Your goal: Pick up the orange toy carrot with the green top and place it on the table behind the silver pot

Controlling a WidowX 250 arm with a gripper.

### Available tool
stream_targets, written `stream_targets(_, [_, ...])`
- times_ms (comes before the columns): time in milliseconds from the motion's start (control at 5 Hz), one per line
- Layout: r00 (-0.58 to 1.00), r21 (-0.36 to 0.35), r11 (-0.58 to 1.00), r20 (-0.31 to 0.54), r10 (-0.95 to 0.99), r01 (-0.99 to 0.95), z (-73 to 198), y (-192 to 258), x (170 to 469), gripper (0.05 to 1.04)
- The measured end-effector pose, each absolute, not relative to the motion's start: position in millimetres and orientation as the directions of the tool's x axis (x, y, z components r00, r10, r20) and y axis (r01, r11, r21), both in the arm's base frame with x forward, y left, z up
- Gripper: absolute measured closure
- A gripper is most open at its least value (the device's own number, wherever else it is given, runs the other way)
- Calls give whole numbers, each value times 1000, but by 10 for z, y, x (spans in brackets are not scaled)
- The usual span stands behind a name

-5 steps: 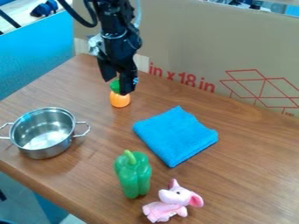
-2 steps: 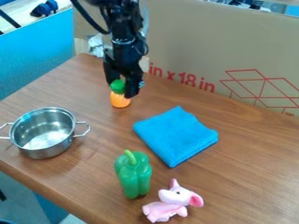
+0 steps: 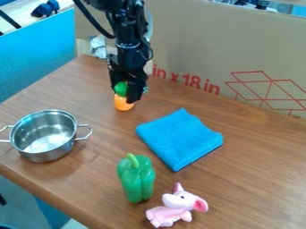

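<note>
Gripper [image 3: 126, 95], black and hung from a single robot arm [image 3: 128, 40], sits over the far left part of a wooden table [image 3: 251, 165], right at the green top [image 3: 121, 88] of a small orange object [image 3: 124, 104]. The orange body shows just below the gripper in the camera's view, on the side nearer the camera, with the object's long axis running roughly up and down the frame. Whether it stands upright or lies pointing away is hard to tell. How wide the gripper is open, and whether it has hold of the green top, cannot be told from this angle; its dark form hides the top's right side.

A steel pot [image 3: 44, 137] rests to the lower left, its far-left handle close to the view's edge. A folded blue cloth [image 3: 180, 139] lies to the lower right, while a green pepper [image 3: 137, 179] and a pink plush animal [image 3: 176, 206] sit side by side nearer the camera. The arm's upper part is cut off by the top edge.
</note>
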State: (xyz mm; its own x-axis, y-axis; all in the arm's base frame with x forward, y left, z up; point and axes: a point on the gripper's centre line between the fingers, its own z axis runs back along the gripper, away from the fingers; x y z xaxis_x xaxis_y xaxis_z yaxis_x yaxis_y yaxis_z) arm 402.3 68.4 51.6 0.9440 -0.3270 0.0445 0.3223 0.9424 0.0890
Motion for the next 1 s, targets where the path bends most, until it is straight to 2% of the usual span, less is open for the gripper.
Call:
stream_targets(400, [941, 31, 943, 58, -333, 332, 514, 750, 3984, 413])
stream_targets(600, [941, 14, 946, 95, -325, 325, 614, 904, 3945, 413])
stream_targets(800, [962, 1, 975, 162, -222, 224, 857, 1304, 3875, 413])
stream_targets(1000, [984, 7, 994, 142, -111, 111, 928, 1793, 3669, 413])
